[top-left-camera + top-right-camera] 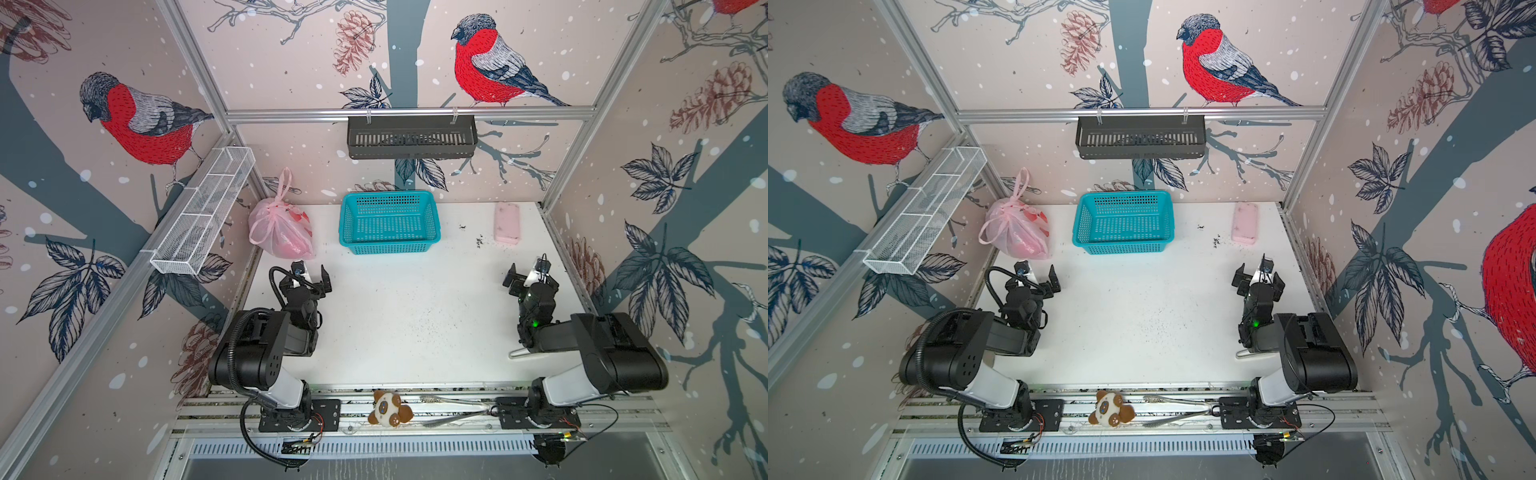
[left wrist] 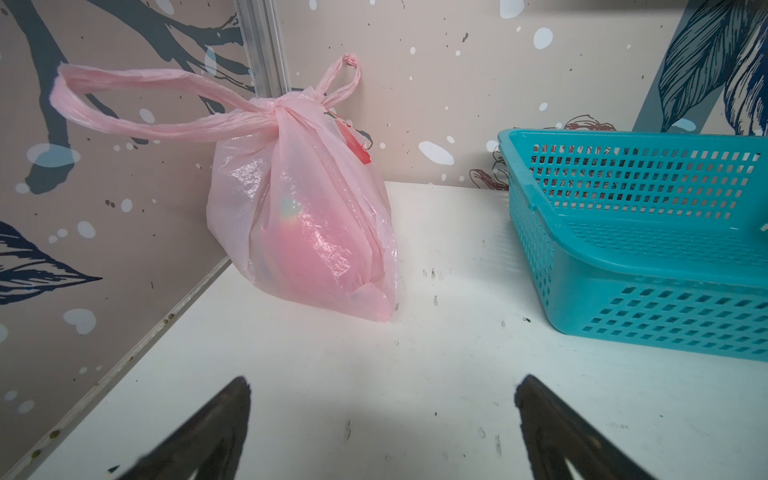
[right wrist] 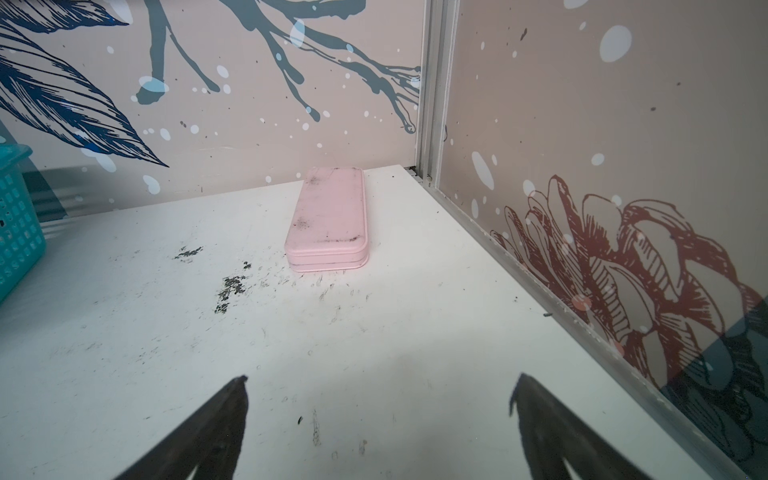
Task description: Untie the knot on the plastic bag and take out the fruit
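The plastic bag (image 1: 280,230) (image 1: 1017,232) (image 2: 307,232), pale pink and translucent, stands tied at the table's back left corner against the wall. Its knot (image 2: 282,112) (image 1: 279,203) sits on top, with two loop handles sticking out of it. The fruit (image 2: 316,249) shows only as a blurred red-pink mass through the plastic. My left gripper (image 1: 312,270) (image 1: 1038,270) (image 2: 384,381) is open and empty, just in front of the bag and apart from it. At the right side of the table my right gripper (image 1: 527,268) (image 1: 1258,272) (image 3: 380,379) is open and empty too.
A teal basket (image 1: 390,247) (image 2: 623,291) stands right of the bag at the back middle. A solid pink block (image 1: 506,222) (image 3: 328,220) lies at the back right. A white wire shelf (image 1: 203,212) and a black shelf (image 1: 411,137) hang on the walls. A plush toy (image 1: 388,409) lies on the front rail.
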You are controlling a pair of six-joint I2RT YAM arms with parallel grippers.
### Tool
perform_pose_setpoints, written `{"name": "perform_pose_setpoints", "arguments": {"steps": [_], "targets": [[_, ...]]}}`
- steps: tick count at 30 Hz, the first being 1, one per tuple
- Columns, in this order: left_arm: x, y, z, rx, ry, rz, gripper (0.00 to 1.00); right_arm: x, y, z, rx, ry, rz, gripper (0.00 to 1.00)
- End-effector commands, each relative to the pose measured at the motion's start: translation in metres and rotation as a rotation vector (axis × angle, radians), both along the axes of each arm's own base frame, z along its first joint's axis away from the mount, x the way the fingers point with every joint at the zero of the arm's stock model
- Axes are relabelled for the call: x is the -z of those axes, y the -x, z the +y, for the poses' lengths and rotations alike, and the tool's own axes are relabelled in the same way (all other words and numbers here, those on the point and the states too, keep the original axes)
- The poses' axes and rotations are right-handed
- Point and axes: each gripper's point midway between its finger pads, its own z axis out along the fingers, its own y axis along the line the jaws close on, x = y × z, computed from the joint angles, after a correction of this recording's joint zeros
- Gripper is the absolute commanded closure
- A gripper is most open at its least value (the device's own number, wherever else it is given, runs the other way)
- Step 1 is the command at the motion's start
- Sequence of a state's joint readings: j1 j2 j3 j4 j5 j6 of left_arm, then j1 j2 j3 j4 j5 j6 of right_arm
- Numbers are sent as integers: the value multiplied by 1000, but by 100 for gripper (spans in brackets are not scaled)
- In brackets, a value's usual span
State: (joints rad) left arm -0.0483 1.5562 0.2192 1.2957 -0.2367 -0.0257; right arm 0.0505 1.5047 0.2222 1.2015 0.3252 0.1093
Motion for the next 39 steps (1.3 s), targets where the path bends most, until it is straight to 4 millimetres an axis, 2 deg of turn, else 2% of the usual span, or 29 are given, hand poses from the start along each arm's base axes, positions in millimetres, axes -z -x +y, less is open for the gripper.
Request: {"name": "perform_pose_setpoints", "arguments": {"steps": [1, 5, 9, 11, 13, 15, 20, 22, 25, 29, 32, 39], "targets": [[-11, -4, -7, 40, -19, -33, 1, -7, 0, -2, 15, -8, -29, 1], [-26, -8, -3, 14, -14, -11, 1, -12, 5, -13, 81, -29, -47, 1], [-61, -17, -1, -3, 19, 5, 1, -27, 2, -10, 36, -21, -34, 0], [-80, -19, -6, 17, 69, -7, 1, -31, -5, -16, 83, -79, 47, 1], [-92, -19, -2, -17, 165, -13, 1, -45, -8, -17, 105, -148, 64, 1], [-103, -22, -3, -20, 221, 5, 1, -60, -8, -10, 84, -239, 68, 1], [-119, -44, -22, 58, 283, 142, 1, -87, -4, 23, -83, -370, 81, 1], [-120, -53, -28, 80, 306, 196, 1, -91, 0, 33, -113, -400, 108, 1], [-110, -68, -34, 89, 325, 295, 1, -92, 8, 56, -162, -383, 153, 0], [-96, -98, -48, 156, 335, 387, 1, -95, 21, 91, -235, -323, 173, 1], [-84, -122, -63, 223, 354, 448, 1, -93, 28, 109, -280, -308, 200, 1], [-41, -169, -89, 333, 418, 557, 2, -89, 34, 128, -316, -288, 226, 1]]}}
